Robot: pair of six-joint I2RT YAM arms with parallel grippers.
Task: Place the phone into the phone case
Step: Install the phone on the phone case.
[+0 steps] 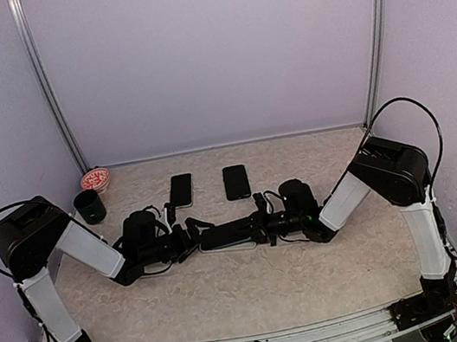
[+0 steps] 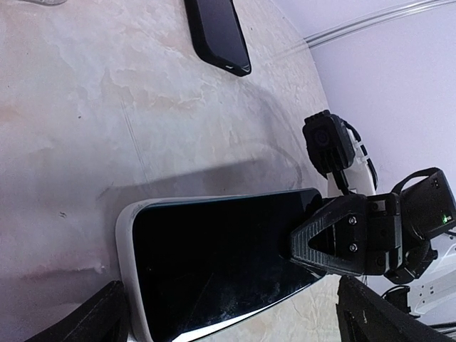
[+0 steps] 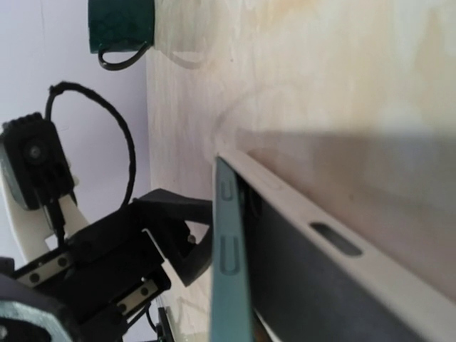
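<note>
The phone [image 2: 221,256], black-screened with a teal side [image 3: 228,249], lies partly inside the white phone case [image 2: 127,235] on the table centre [image 1: 226,236]. Its far end sits in the case rim, while the long side stands tilted up out of the case wall [image 3: 335,221]. My right gripper [image 1: 262,222] is shut on the phone's other end, one ribbed finger [image 2: 331,239] lying over the screen. My left gripper [image 2: 239,320] is open, its fingers straddling the case end without touching it.
Two other dark phones [image 1: 181,189] [image 1: 236,182] lie behind the arms. One of them shows at the top of the left wrist view [image 2: 217,32]. A green cup [image 1: 90,207] and a red-and-white disc [image 1: 94,180] stand at the back left.
</note>
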